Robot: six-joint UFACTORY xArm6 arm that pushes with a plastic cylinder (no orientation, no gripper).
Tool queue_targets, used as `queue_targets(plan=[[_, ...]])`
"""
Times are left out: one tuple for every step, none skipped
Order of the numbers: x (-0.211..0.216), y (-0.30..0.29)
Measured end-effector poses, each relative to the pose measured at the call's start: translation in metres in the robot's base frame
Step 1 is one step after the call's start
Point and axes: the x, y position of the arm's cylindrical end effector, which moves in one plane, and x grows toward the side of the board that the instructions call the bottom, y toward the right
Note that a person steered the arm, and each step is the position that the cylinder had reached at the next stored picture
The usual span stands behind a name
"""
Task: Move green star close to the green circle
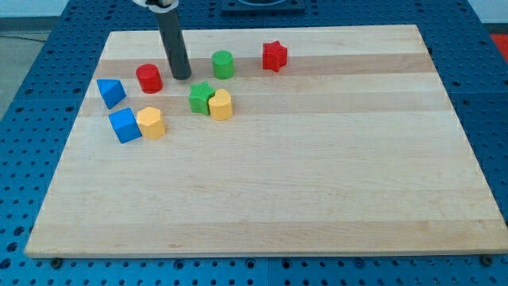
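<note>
The green star (200, 97) lies on the wooden board (317, 183) in the upper left part, touching a yellow block (221, 104) on its right. The green circle (223, 64) stands a short way above and to the right of the star. My tip (182, 76) rests on the board between the red circle (148, 78) and the green circle, just above and to the left of the green star, apart from it.
A red star (275, 56) lies to the right of the green circle. A blue triangle-like block (111, 92), a blue cube (125, 125) and a yellow hexagon block (151, 122) sit at the left. Blue perforated table surrounds the board.
</note>
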Motion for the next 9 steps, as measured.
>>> queue_targets(plan=[[-0.012, 0.043], [-0.018, 0.082], [-0.022, 0.114], [-0.022, 0.1], [-0.009, 0.066], [0.028, 0.047], [0.055, 0.011], [0.059, -0.012], [0.074, -0.019]])
